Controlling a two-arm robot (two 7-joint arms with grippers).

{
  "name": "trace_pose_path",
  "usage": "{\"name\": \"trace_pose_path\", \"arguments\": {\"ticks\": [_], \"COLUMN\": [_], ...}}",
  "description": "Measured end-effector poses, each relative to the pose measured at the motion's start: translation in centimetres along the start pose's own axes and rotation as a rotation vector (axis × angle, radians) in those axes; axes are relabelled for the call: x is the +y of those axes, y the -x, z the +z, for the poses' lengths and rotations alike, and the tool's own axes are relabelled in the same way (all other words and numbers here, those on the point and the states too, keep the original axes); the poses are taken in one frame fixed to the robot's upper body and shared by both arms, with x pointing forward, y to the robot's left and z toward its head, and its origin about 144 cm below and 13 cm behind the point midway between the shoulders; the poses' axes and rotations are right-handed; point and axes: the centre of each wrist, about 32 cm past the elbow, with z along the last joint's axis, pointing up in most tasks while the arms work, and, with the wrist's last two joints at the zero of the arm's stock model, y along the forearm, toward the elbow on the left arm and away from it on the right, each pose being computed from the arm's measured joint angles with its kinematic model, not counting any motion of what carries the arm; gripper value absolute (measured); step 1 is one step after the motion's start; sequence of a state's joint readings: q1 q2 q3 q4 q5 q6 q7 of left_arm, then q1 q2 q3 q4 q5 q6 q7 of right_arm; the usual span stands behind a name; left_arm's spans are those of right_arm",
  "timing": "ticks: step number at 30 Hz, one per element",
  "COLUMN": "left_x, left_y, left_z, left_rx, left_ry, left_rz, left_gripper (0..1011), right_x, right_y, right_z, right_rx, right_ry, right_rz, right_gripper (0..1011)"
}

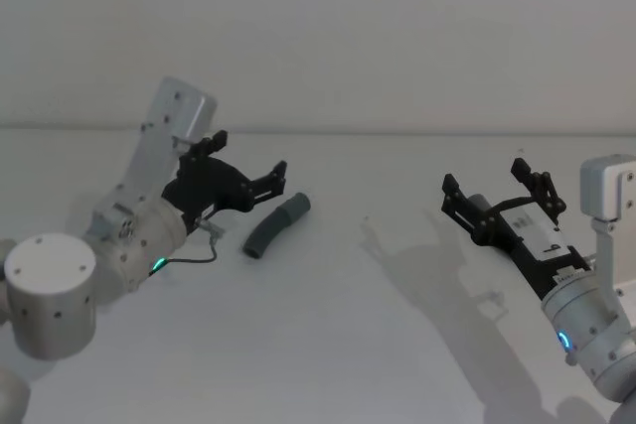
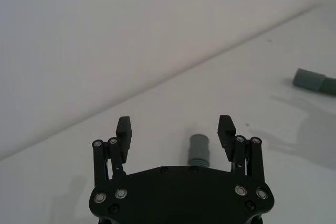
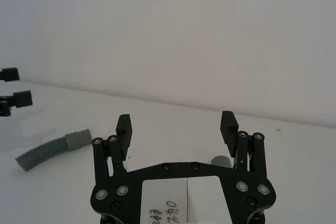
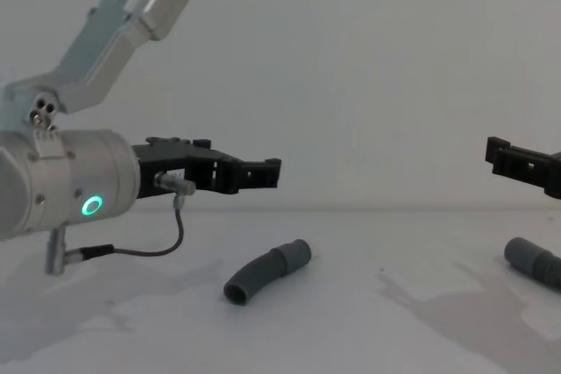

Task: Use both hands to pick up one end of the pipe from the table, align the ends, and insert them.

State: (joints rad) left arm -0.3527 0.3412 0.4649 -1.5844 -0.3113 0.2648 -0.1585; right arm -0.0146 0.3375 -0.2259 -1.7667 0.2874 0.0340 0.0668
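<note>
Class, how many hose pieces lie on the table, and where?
2. One hose piece lies beside the left gripper; the second hose piece lies under the right gripper.
</note>
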Motion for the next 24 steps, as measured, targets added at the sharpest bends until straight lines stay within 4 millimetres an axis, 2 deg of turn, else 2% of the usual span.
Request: {"name": "trace_pose_path", "arguments": {"ticks": [12,24], "left_x": [-2.4,-4.0], "left_y": [-1.1,-2.0], "left_z": [1.9,2.5], "left_rx": [-0.041,-0.081], "left_ry": [-0.130,-0.223], "left_rz": [-0.119,-0.172], "left_gripper": [1001,1001], "right_x": [0.0,0.0], "right_y": [0.0,0.0], "right_z": [0.0,0.0], "right_rx": [0.000,0.000], "right_ry": [0.000,0.000], "right_rz": [0.000,0.000], "right_gripper": [1002,1001]}}
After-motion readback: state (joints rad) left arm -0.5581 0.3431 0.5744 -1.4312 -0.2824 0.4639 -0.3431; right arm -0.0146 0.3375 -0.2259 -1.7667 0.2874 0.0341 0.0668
